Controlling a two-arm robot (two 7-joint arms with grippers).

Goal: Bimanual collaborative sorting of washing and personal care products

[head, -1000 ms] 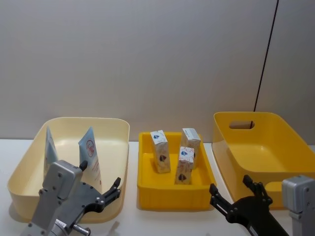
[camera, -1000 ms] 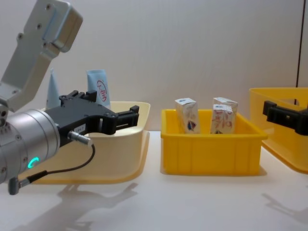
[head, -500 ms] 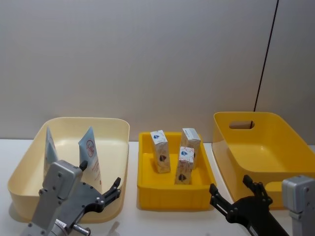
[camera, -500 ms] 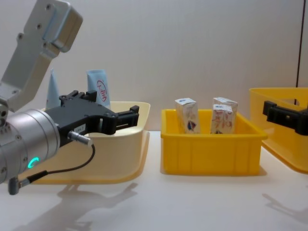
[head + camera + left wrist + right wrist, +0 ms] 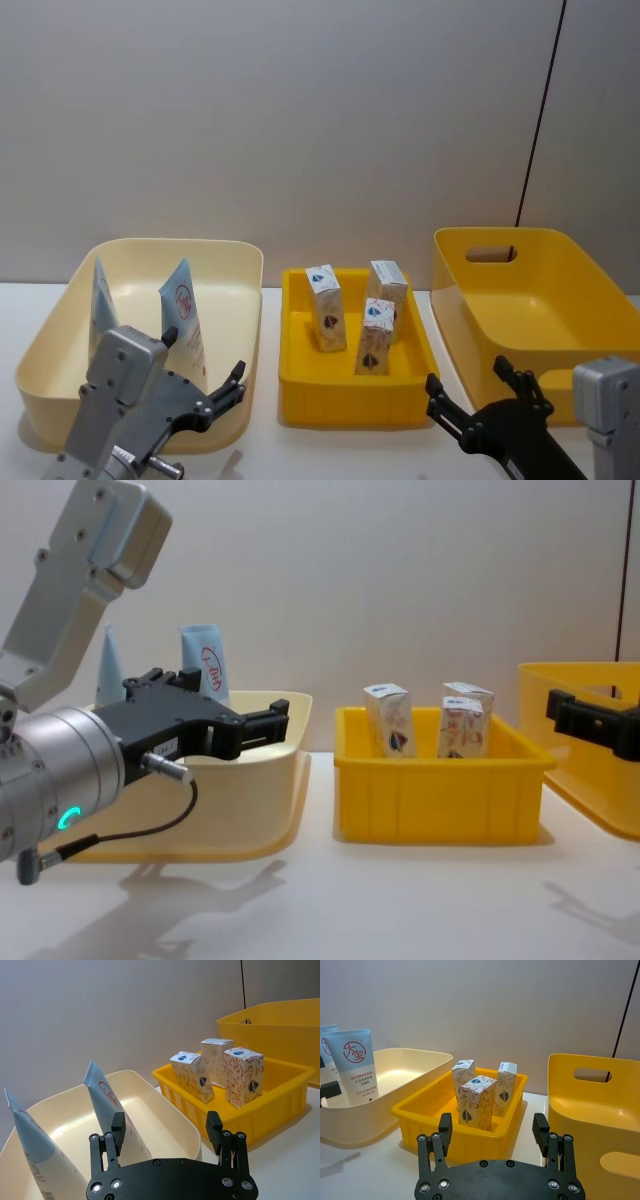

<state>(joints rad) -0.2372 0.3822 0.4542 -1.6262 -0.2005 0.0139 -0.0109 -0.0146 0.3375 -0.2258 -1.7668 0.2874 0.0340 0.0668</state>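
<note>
Two light-blue tubes [image 5: 101, 300] [image 5: 184, 310] with a red round logo stand leaning in the cream bin [image 5: 170, 244] at the left. Three small white cartons [image 5: 326, 306] [image 5: 387, 288] [image 5: 375, 336] stand upright in the small yellow tray [image 5: 350, 386] at the centre. My left gripper [image 5: 205, 360] hovers open by the cream bin's near right corner, holding nothing; its wrist view has the nearer tube [image 5: 107, 1110] just beyond the fingers. In front of the gap between the tray and the right bin, my right gripper [image 5: 467, 380] is open with nothing between its fingers.
A large yellow bin [image 5: 540, 300] with a handle slot stands at the right with nothing in it. The white tabletop [image 5: 400, 900] runs in front of all three containers. A plain grey wall stands behind them.
</note>
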